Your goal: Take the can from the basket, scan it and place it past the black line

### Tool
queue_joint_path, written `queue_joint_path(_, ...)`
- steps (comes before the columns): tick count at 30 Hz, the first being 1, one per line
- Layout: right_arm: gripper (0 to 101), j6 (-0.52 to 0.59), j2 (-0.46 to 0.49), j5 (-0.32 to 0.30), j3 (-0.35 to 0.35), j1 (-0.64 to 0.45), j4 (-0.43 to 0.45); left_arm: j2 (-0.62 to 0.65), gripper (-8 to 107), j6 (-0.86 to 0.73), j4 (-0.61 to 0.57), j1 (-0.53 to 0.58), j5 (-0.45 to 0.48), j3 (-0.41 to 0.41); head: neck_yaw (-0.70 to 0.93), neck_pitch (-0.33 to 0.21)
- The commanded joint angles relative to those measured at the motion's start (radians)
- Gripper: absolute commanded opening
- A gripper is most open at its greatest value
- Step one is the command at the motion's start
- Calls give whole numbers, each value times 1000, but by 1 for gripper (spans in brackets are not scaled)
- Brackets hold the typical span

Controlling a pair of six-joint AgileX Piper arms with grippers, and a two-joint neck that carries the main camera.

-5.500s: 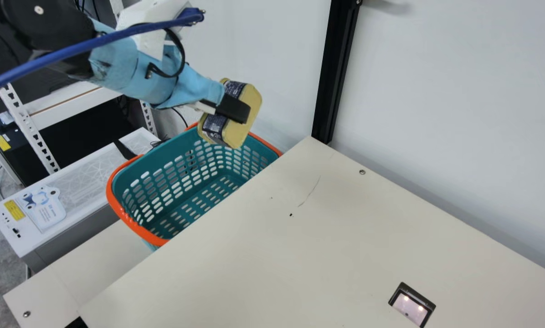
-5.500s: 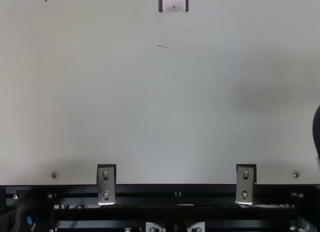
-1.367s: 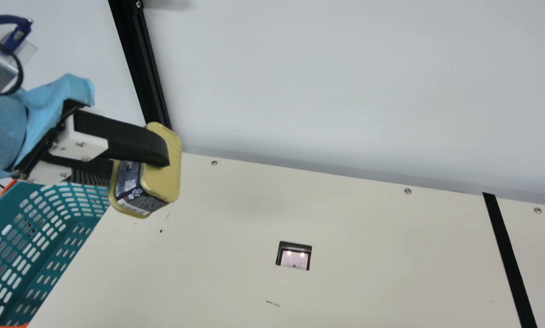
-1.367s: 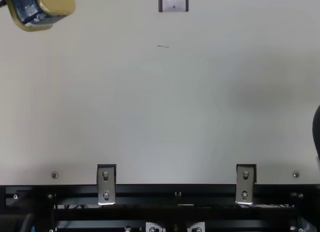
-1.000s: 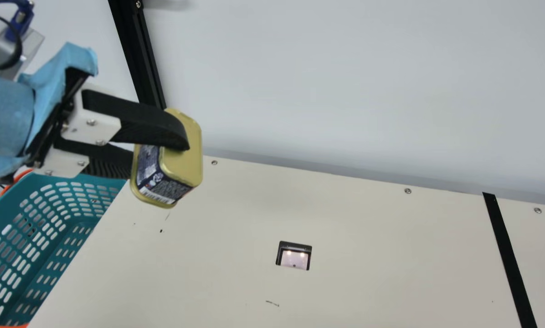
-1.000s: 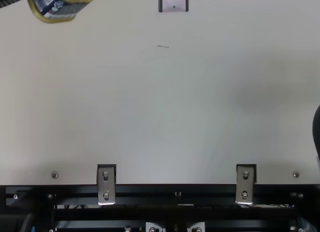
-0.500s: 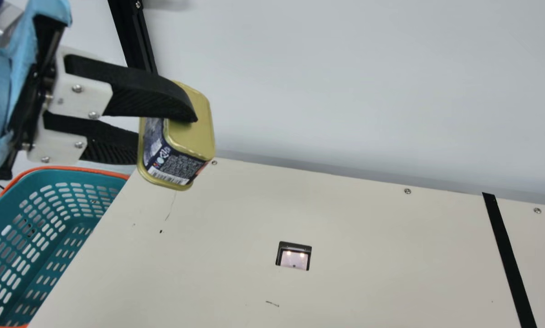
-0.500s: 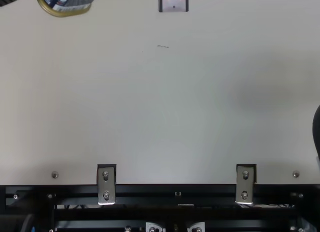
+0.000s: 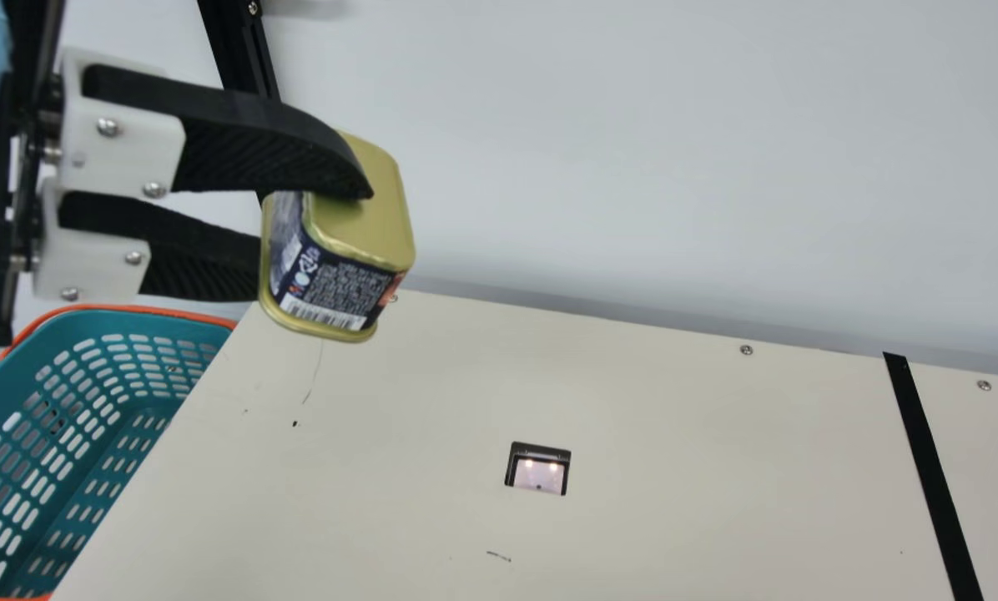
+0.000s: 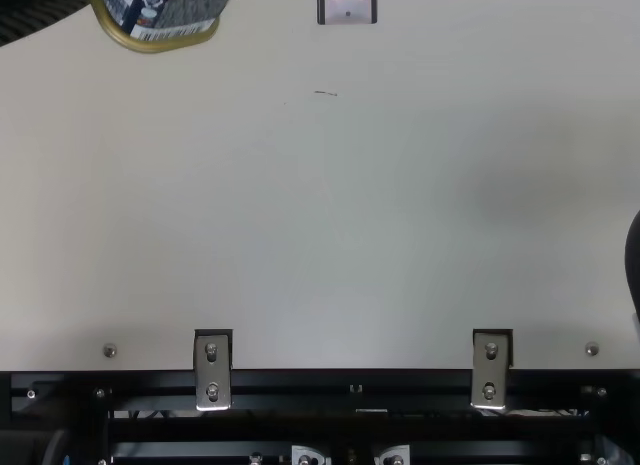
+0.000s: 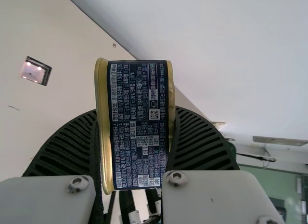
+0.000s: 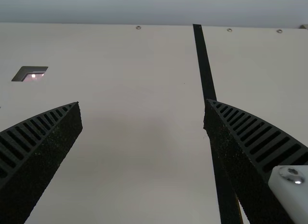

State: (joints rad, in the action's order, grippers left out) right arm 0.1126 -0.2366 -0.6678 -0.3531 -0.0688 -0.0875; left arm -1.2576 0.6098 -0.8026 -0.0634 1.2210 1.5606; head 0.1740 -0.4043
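Gold-rimmed can, gripped by left claw, clears basket rim; right claw gapes.

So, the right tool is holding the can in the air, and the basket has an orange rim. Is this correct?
The side is wrong: the left tool is holding the can in the air, as the main view shows. The basket has an orange rim.

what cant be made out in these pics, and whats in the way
- can: part of its gold face, main view, behind the left gripper; part cut off, top view, upper edge
- basket: cut off, main view, left and bottom edges
- black line: near end, main view, bottom edge
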Motion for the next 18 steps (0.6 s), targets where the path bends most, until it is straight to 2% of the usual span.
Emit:
queue_joint_path(1, 101, 0, 0, 0, 0, 0, 0, 2, 10, 13, -8, -4, -1, 1, 0, -32)
queue_joint_path(18, 101, 0, 0, 0, 0, 0, 0, 14, 10, 48, -33, -23, -1, -22, 0, -32)
